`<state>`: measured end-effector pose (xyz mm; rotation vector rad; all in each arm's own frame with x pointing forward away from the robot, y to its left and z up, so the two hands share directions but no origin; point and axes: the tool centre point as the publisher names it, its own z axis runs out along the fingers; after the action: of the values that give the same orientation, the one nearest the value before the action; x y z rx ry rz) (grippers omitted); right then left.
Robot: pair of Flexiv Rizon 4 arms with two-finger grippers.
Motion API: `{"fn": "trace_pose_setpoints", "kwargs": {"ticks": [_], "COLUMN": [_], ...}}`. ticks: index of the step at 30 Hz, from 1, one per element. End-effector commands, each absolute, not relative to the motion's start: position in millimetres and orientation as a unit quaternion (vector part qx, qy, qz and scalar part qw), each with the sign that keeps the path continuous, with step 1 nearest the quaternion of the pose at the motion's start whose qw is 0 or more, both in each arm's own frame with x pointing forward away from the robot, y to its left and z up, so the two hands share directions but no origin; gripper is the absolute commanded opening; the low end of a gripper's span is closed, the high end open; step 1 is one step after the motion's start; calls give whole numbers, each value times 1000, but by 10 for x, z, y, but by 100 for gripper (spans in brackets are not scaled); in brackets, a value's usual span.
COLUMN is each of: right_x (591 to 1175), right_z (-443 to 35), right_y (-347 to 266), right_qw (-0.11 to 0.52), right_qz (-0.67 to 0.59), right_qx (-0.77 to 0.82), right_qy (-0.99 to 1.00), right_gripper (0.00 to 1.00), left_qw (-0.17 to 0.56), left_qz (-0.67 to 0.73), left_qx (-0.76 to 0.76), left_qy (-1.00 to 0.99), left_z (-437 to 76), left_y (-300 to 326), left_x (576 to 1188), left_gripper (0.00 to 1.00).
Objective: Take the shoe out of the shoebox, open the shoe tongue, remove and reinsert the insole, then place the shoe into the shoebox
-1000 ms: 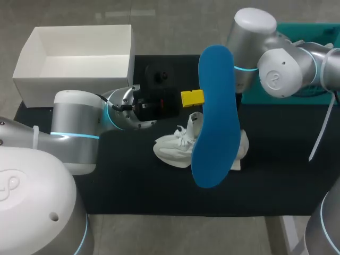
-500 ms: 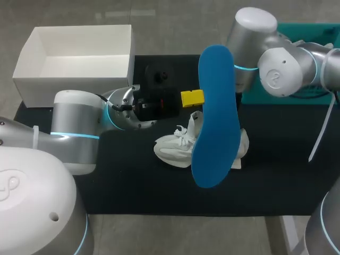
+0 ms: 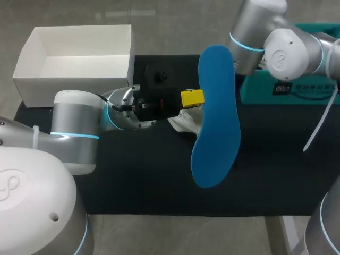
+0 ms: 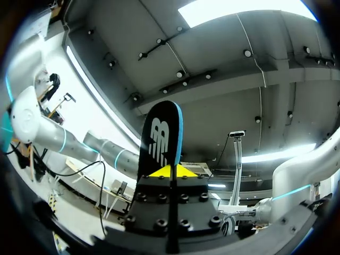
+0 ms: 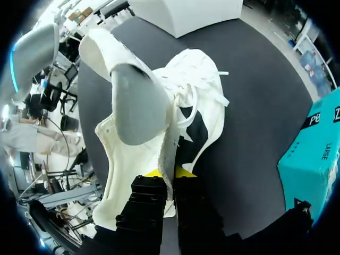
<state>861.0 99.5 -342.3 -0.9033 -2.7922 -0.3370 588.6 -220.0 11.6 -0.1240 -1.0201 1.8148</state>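
Observation:
My left gripper [image 3: 192, 98] is shut on the blue insole [image 3: 215, 117] and holds it upright over the middle of the table. In the left wrist view the insole's dark underside [image 4: 159, 141] rises from between the shut yellow tips of that gripper [image 4: 171, 171]. The white shoe [image 5: 159, 106] hangs above the mat with my right gripper [image 5: 170, 173] shut on the edge of its opening. From the head view only a small part of the shoe [image 3: 183, 121] shows beside the insole, and the right gripper is hidden behind the insole. The open white shoebox [image 3: 69, 87] stands empty at the back left.
A black mat [image 3: 133, 180] covers the table. A teal box [image 3: 265, 87] stands at the back right, close beside my right arm; it also shows in the right wrist view [image 5: 313, 154]. The shoebox [image 5: 196, 13] lies ahead of the hanging shoe.
The right gripper closed on the shoe and lifted it off the mat, up and toward the back. The right arm rose with it. The left arm and insole have not moved.

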Motion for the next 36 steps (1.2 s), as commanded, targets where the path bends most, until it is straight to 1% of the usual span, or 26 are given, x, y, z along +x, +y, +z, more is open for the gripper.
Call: {"fn": "trace_pose_setpoints", "kwargs": {"ticks": [1,18,24,36], "right_x": [8477,8477,8557,8575], "right_z": [-3370,-3370,-3427,-3523], "right_y": [901,901,993,1118], "right_qw": [93,93,111,142], "right_qz": [-219,-219,-247,-269], "right_qx": [-503,-503,-499,-560], "right_qy": [-831,-831,-823,-771], "right_gripper": [0,0,0,0], "left_qw": [504,504,504,504], "left_qz": [752,752,752,752], "left_qx": [-52,-52,-52,-52], "left_qy": [-421,-421,-421,-421], "left_z": [107,107,107,107], "left_y": [-2206,-2206,-2206,-2206], "left_x": [5883,5883,5883,5883], "left_gripper": [0,0,0,0]}}
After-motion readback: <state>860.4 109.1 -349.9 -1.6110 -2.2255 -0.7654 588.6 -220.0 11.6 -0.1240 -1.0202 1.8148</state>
